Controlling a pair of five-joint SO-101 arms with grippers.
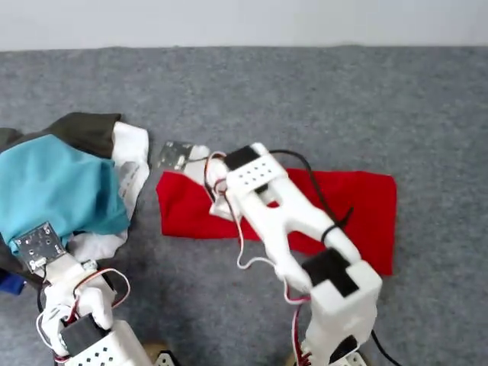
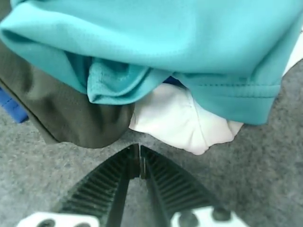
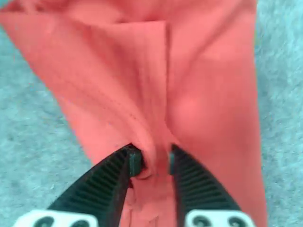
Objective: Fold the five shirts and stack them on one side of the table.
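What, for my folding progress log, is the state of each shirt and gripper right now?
red shirt: folded into a strip on the table.
teal shirt: crumpled, on top of two others.
white shirt: crumpled, partly under the teal one.
dark shirt: bunched, partly under the teal one.
left gripper: shut, empty.
right gripper: partly open at the red shirt.

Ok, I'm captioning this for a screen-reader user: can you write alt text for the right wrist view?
The right hand holds its black ribbed fingers apart at a bunched fold of the red shirt. The rest of the shirt spreads away from the hand over the grey table.
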